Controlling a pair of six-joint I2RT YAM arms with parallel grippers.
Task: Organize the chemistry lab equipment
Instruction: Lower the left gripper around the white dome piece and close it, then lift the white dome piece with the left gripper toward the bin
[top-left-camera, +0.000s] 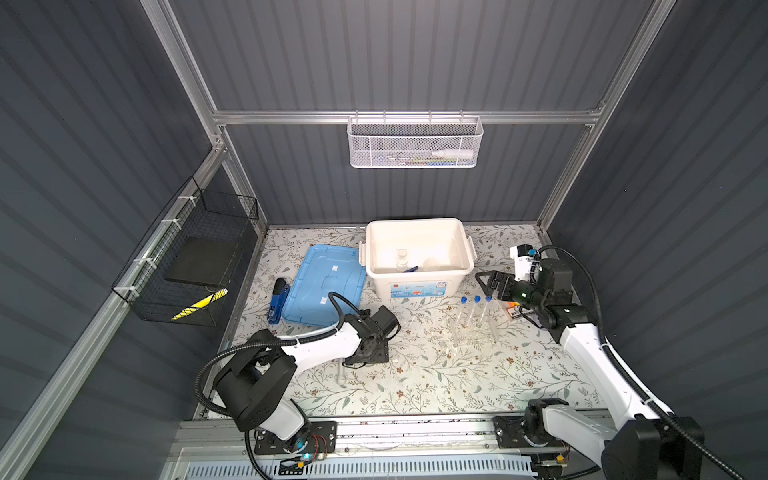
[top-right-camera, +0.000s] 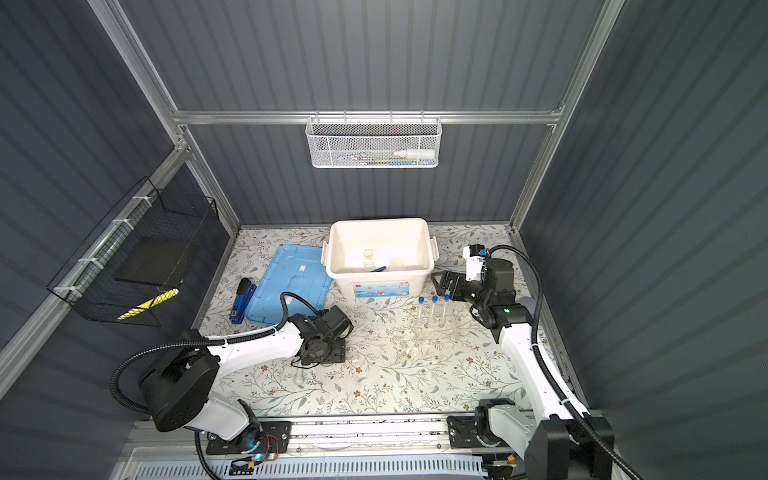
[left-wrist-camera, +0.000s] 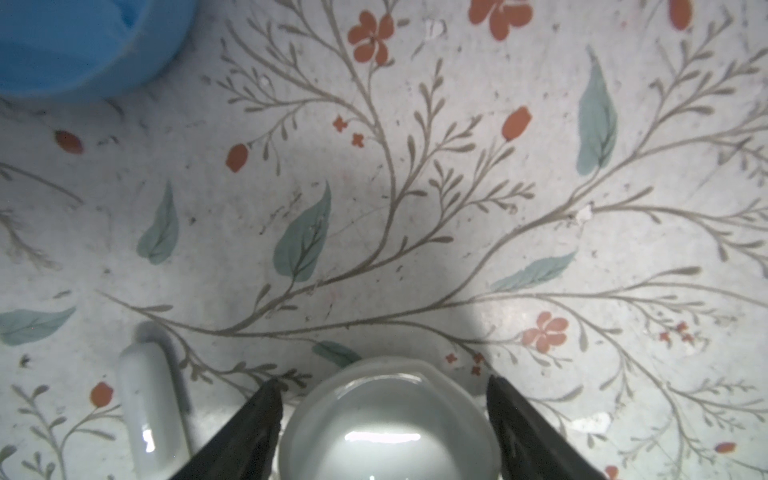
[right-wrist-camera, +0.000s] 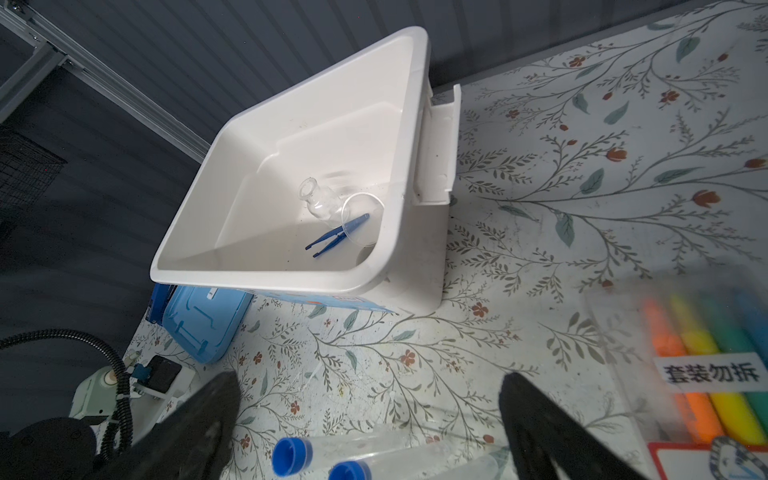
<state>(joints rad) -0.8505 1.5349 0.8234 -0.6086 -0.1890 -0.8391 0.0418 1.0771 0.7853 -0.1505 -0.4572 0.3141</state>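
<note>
Two things lie furthest left, both beyond the left pincer (left-wrist-camera: 382, 380) and to its left in both top views: a dark blue stapler (top-left-camera: 277, 300) and, just beside it, a flat light-blue plastic lid (top-left-camera: 322, 286). That pincer points straight down at the flower-printed table cover (left-wrist-camera: 415, 208). Its jaws stand fairly wide, with one black finger on each side of a small round glossy white bowl (left-wrist-camera: 388, 428). The fingers are close against the bowl's rim, but I cannot tell whether they press it. The bowl rests on the cover. A rounded white pestle (left-wrist-camera: 151, 411) lies just beside the pincer, outside its fingers and apart from the bowl.

Further right and further back stands an open white plastic bin (right-wrist-camera: 291, 124), just left of the right pincer (right-wrist-camera: 370, 380). Inside it are a small clear glass vessel (right-wrist-camera: 318, 199), blue plastic tweezers (right-wrist-camera: 336, 237) beside that, and a clear round dish (top-left-camera: 433, 262).

Three clear test tubes with blue caps (top-left-camera: 477, 298) stand in a clear tube rack (top-left-camera: 473, 336) just below the right pincer. Its jaws are spread wide and hold nothing. A pack of coloured highlighters (right-wrist-camera: 706, 374) lies on the cover to that pincer's right.
</note>
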